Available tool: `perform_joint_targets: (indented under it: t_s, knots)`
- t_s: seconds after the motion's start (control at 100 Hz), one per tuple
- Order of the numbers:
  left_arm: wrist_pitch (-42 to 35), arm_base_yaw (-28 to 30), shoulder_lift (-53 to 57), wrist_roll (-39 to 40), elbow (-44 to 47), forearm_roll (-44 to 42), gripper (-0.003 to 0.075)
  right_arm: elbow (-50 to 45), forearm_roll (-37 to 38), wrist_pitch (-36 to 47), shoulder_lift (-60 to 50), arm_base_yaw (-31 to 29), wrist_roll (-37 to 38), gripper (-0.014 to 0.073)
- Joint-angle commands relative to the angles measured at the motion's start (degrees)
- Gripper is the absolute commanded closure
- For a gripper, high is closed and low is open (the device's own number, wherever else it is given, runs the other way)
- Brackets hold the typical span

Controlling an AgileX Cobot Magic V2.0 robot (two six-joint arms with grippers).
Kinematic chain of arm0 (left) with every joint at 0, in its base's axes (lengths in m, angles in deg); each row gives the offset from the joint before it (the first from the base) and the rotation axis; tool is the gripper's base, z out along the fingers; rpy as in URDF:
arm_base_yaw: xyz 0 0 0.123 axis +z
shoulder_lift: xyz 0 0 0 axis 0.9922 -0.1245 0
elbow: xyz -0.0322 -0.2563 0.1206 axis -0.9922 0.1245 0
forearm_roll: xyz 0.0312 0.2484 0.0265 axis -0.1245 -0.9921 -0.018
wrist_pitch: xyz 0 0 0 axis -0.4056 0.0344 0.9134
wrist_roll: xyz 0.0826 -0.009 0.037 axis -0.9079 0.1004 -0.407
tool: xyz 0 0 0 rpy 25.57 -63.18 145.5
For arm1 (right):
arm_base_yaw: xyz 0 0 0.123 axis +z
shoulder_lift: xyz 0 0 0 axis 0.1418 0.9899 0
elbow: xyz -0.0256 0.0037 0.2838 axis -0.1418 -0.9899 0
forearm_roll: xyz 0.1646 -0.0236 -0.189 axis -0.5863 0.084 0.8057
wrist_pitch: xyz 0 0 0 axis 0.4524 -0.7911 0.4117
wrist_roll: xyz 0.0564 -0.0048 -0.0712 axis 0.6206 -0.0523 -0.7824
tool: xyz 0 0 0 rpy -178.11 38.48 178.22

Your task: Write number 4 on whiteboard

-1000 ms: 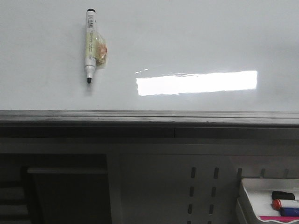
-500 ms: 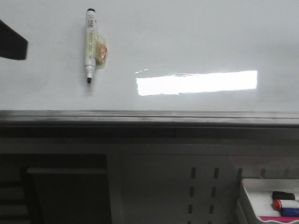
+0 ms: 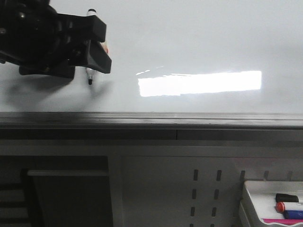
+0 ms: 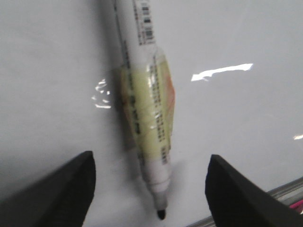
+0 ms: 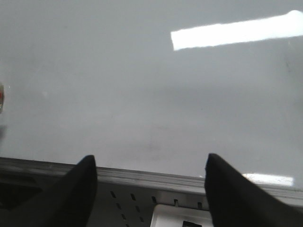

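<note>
While the whiteboard [image 3: 199, 42] carries no drawn line, a white marker [image 4: 149, 118] with yellowish tape around it lies on its surface, tip toward the grey lower edge. The left claw [image 4: 150, 189] hangs spread wide on both sides of the marker, not touching it. The right claw [image 5: 150, 189] is also released, holding nothing, over the bare board.

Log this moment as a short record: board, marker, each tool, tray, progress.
board: whiteboard, glossy, no writing visible
marker: white marker on the board, black tip exposed, yellowish wrap around its middle
left tool: left tool open, fingers either side of the marker, not touching it
right tool: right tool open, empty, facing bare board
tray: white tray at lower right, holding other markers
progress: number 4 not started
</note>
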Motion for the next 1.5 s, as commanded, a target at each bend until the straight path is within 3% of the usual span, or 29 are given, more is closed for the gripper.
perform_joint_targets:
  t_s: [0.0,0.09,0.18,0.28,0.36,0.38,0.5,0.65,0.78,0.95,1.08,1.2,1.49]
  knots:
    - [-3.92,-0.23,-0.92,-0.13,-2.85,1.83,0.0262,2.08,-0.34,3.85,1.03,-0.03,-0.63,0.0156]
    - [-5.01,-0.23,-2.86,-0.13,-3.40,2.09,0.0289,2.08,-0.34,3.85,1.03,-0.03,-0.63,0.0156]
    - [-5.38,-0.13,-3.54,-0.13,-3.40,3.16,0.0375,2.08,-0.34,3.85,1.03,-0.03,-0.63,0.0156]
    - [-5.10,-0.13,-3.64,-0.13,-3.40,3.27,0.0543,2.08,-0.34,3.75,1.03,-0.03,-0.63,0.0156]
    - [-3.76,-0.13,-3.53,-0.23,-3.40,3.17,0.0732,2.08,-0.34,3.75,1.03,0.09,-0.63,0.0156]
    - [-3.47,-0.13,-3.53,-0.40,-3.40,3.17,0.0739,2.08,-0.34,3.75,1.03,0.12,-0.63,0.0156]
    - [1.42,-0.13,-3.39,-0.40,-3.40,1.22,0.0741,2.08,-0.34,3.51,1.03,2.04,-0.63,0.0156]
    - [12.36,-0.83,-1.30,-0.51,-3.40,-12.61,0.0741,2.08,-0.62,2.19,1.12,7.19,-4.80,0.0156]
    - [20.90,-4.20,2.13,-0.51,-3.40,-26.71,0.0741,2.08,-4.37,2.56,3.81,15.17,-11.90,0.0156]
    - [23.21,-10.62,8.98,-0.64,-1.84,-38.24,0.0741,2.08,-5.36,7.11,11.19,28.64,-13.76,0.0156]
    - [23.09,-14.91,14.24,-5.84,-0.30,-39.35,0.0741,2.79,-5.25,12.75,16.54,38.80,-16.06,0.0156]
    - [23.22,-18.05,17.72,-6.73,-0.18,-39.35,0.0741,5.87,-5.05,14.33,21.90,44.60,-18.64,0.0156]
    - [23.47,-24.02,20.83,-12.33,-0.18,-39.44,0.0741,13.70,-4.79,14.98,33.89,47.35,-19.28,0.0156]
